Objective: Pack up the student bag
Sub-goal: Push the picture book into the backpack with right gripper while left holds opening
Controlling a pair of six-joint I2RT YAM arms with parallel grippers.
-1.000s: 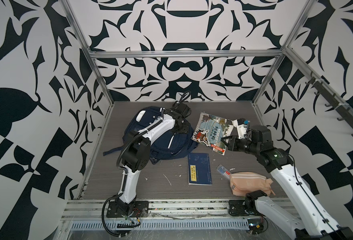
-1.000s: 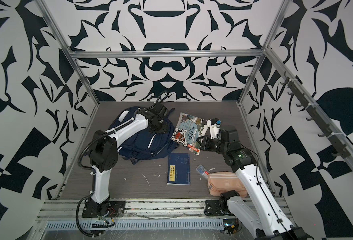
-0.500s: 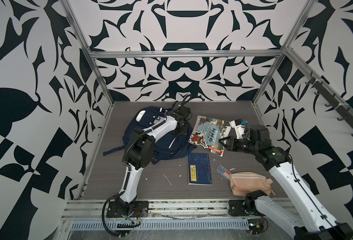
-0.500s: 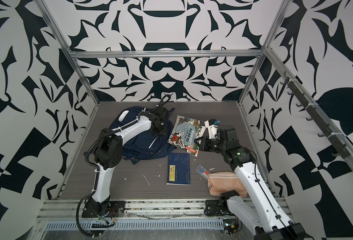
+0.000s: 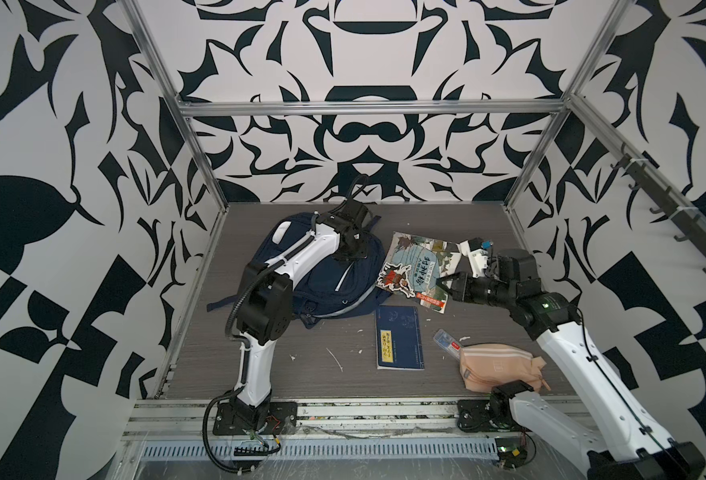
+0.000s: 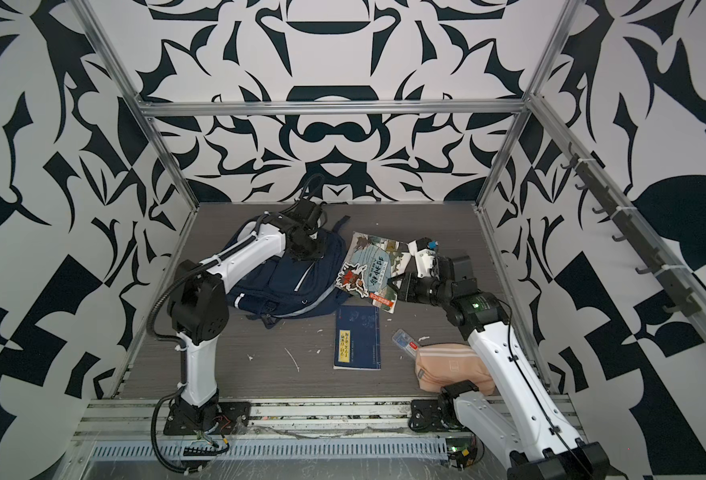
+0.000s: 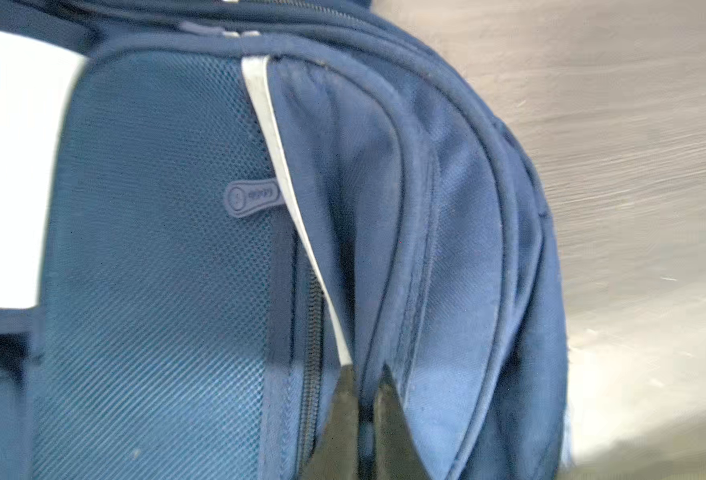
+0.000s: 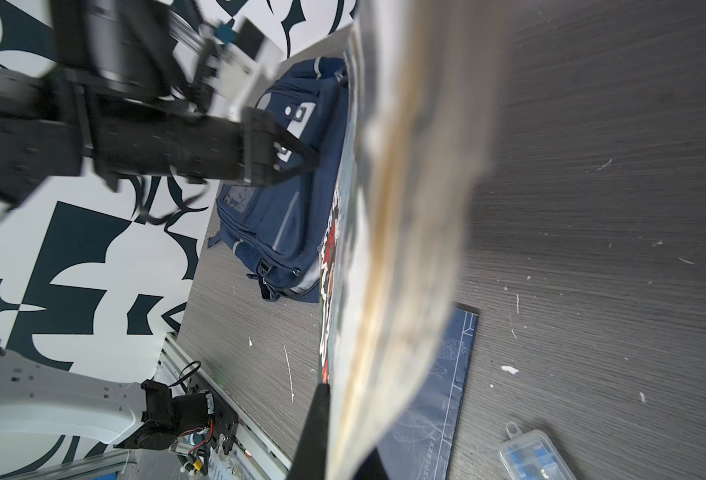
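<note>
The left gripper [image 7: 366, 376] is pinched shut on the student bag [image 5: 330, 299] (limp cloth, best taken by seams); a comic [image 5: 413, 266] is clamped by the right gripper [image 5: 441, 286].

Navy bag [image 5: 345, 297] with white stripes, dark blue notebook [image 5: 401, 332] with a yellow label, peach pouch [image 5: 496, 368] with pale stripes, blue-grey-and-red comic [image 5: 413, 266], black-and-white swirly walls [image 5: 363, 62].

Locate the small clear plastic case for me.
In both top views the clear plastic case lies on the table's front right, between the dark blue notebook and the peach-pink pouch, close against the pouch's end.
</note>
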